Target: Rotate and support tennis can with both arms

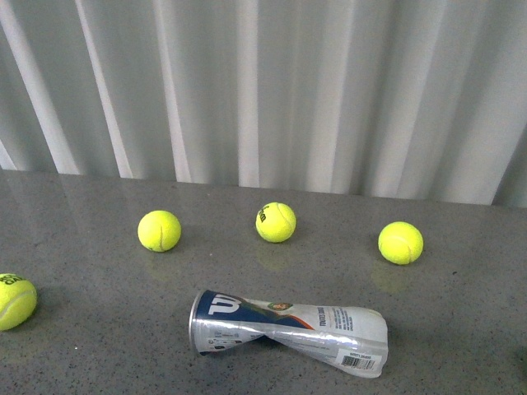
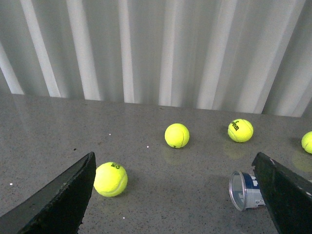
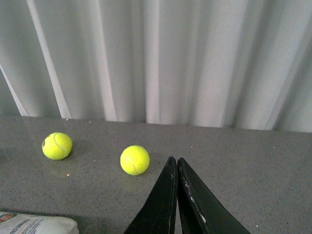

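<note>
One pleated white curtain (image 1: 263, 82) is seen well behind the tennis can (image 1: 288, 329), along the far edge of the grey table (image 1: 82, 197) on which the can is laid on its side. The can's open, metal-rimmed mouth is turned to the robot's left and its closed end to the right. Its clear wall is twisted and dented at mid-length. It is judged to be empty, light and soft-walled, with a slick label film, and likely to roll or skid when pushed. The rimmed mouth and the closed base are judged the stiffest places, so hold would best be taken there, not at the crushed waist, which would probably buckle further. The left gripper (image 2: 174, 158) is spread wide and holds nothing. It is set back from the can's mouth and apart from it. The right gripper (image 3: 176, 158) is pressed closed on nothing, off the can's closed end and clear of it. Three yellow balls (image 1: 275, 222) are lined up loosely behind the can, and a fourth ball (image 1: 12, 300) is placed well to the left of its mouth.
</note>
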Motion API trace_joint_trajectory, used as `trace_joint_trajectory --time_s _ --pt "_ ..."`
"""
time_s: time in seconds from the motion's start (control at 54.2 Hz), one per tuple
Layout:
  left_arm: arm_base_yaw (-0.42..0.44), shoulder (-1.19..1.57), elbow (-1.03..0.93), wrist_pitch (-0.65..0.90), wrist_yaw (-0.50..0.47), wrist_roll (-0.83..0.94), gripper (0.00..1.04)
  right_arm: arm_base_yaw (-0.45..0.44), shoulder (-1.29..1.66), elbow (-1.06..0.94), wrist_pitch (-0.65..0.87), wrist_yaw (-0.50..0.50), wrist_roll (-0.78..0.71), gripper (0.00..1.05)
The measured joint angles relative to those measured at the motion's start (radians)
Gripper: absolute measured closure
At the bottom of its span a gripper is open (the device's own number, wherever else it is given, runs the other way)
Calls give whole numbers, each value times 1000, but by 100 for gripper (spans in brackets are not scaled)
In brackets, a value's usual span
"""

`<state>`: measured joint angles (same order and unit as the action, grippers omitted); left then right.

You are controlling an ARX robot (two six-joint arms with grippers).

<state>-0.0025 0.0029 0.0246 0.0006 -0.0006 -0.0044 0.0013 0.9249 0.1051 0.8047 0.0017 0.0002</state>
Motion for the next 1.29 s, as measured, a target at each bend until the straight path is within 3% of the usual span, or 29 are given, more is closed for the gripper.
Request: trace_joint_trajectory --time_s 0.258,1.292 --pt "0 0 0 0 0 0 7 0 -103 -80 -24 0 0 101" --pt "0 0 0 0 0 0 7 0 -673 -101 -550 0 0 101"
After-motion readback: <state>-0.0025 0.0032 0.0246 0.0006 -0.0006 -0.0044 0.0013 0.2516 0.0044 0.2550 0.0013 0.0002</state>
